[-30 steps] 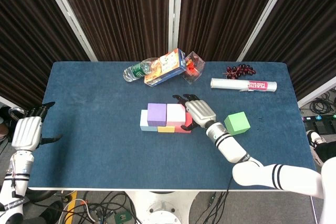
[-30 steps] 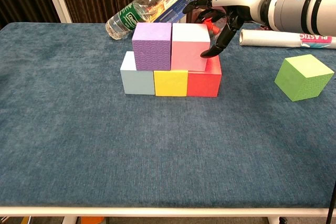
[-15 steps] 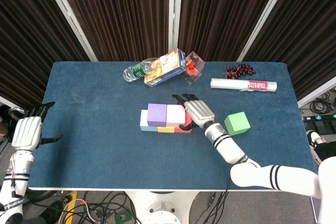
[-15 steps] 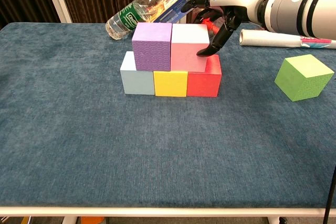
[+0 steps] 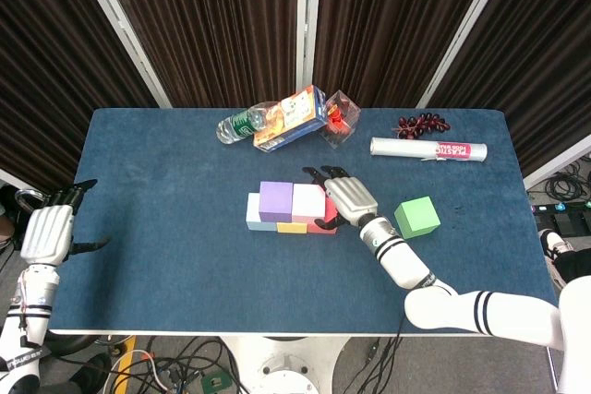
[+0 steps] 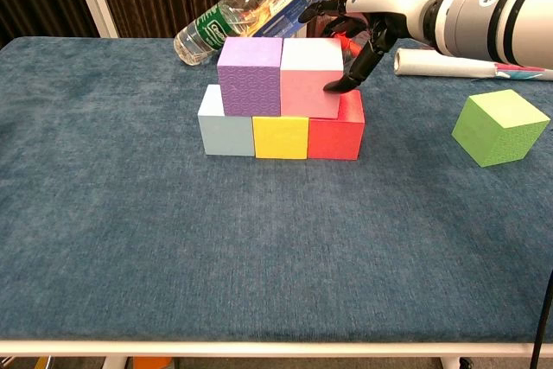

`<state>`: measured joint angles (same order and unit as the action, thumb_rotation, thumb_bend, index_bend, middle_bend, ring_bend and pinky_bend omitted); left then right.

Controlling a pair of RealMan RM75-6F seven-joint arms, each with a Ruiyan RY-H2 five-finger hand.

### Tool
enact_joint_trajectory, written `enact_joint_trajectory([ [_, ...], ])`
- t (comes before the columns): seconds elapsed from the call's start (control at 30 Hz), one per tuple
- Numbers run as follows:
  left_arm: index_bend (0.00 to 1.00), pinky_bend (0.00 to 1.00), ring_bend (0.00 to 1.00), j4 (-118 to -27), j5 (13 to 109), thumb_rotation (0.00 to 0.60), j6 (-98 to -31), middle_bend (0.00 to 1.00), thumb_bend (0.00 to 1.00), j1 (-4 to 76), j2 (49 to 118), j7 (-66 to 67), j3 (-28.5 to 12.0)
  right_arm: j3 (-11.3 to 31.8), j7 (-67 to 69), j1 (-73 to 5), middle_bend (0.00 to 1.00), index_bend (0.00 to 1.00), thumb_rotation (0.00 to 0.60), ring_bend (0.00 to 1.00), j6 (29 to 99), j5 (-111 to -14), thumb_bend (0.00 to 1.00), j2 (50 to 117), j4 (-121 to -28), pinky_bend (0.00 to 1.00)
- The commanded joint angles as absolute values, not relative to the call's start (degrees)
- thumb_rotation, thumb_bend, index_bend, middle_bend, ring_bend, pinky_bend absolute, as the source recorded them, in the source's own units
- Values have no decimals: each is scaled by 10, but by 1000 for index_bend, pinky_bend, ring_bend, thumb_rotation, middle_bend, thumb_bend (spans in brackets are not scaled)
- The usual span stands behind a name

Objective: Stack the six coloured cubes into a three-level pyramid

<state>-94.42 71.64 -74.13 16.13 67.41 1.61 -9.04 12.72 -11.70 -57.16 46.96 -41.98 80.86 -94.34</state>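
Three cubes form the bottom row: light blue (image 6: pixel 226 134), yellow (image 6: pixel 281 137) and red (image 6: pixel 335 136). On them sit a purple cube (image 6: pixel 250 75) and a pink cube (image 6: pixel 309 79), side by side and touching. A green cube (image 6: pixel 501 127) stands alone on the table to the right, also seen as the green cube (image 5: pixel 416 218) in the head view. My right hand (image 6: pixel 363 23) hovers at the pink cube's right rear with its fingers spread; one fingertip (image 6: pixel 333 87) is at the cube's front face. My left hand (image 5: pixel 46 232) hangs off the table's left edge, holding nothing.
Along the far edge lie a water bottle (image 5: pixel 242 124), a carton (image 5: pixel 291 117) and a clear box (image 5: pixel 339 117) with something red in it. Further right are grapes (image 5: pixel 422 123) and a white plastic-wrap roll (image 5: pixel 428 149). The blue cloth table (image 6: pixel 259 257) reaches toward me.
My right hand has shifted slightly left and its lower fingertip has come up against the pink cube, which sits a touch closer to the purple one. The left hand has not moved.
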Motion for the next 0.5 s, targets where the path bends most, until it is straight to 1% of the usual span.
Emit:
enact_joint_trajectory([
  [0.03, 149, 138, 127, -944, 717, 600, -741, 161, 92, 161, 674, 16, -90, 129, -113, -569, 284, 0, 600, 6, 470, -424, 230, 806, -945, 0],
  [0.5, 149, 138, 127, -947, 714, 600, -736, 160, 91, 162, 671, 14, -91, 130, -101, -565, 283, 0, 600, 6, 458, -431, 232, 808, -940, 0],
])
